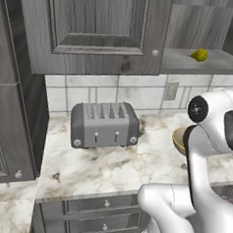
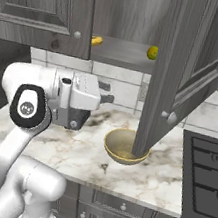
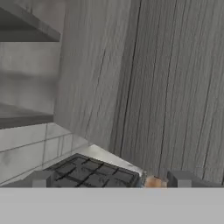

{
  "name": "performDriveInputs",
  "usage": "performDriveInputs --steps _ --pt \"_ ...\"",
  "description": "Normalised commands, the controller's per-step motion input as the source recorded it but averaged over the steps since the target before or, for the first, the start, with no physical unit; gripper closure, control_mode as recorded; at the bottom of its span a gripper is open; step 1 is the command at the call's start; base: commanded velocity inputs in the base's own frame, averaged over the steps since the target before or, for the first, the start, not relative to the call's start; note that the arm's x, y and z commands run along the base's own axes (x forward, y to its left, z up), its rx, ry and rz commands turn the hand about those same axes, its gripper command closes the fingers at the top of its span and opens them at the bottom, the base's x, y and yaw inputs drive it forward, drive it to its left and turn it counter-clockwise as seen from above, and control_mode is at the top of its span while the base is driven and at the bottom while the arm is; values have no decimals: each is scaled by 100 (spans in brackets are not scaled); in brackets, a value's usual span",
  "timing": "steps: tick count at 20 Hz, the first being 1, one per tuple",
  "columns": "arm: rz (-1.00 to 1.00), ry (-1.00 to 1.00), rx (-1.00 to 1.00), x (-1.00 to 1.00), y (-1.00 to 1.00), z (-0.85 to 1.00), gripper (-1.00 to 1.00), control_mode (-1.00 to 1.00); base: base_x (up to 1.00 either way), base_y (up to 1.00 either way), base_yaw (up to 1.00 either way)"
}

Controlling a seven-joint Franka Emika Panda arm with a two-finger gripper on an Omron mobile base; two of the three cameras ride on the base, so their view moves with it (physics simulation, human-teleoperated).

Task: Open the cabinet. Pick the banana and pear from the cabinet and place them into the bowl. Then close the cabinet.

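Marble counter [image 2: 159, 178] runs under the grey cabinet [image 2: 199, 71], and one of its doors stands swung open. The pincer [image 2: 107, 93] points at that door from the 9 o'clock side, near it but apart. Its fingers are spread. In the hand view the two dark fingertips [image 3: 40, 178] sit low, with the wood of the door close ahead. On the shelf, at 12 o'clock from the pincer, lies the banana [image 2: 96, 41]. The pear [image 2: 152, 52] sits at 1 o'clock. The bowl [image 2: 125, 145] rests on the counter at 5 o'clock. A toaster [image 1: 104, 124] stands off to the side.
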Motion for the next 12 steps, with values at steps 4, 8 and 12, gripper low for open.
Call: performDriveInputs --steps 4,8,12 --pt "65 0 0 -29 82 0 -100 -100 0 0 0" --pt "61 0 0 -30 56 13 -100 -100 0 0 0" --pt "56 2 0 -1 75 13 -100 -100 0 0 0"
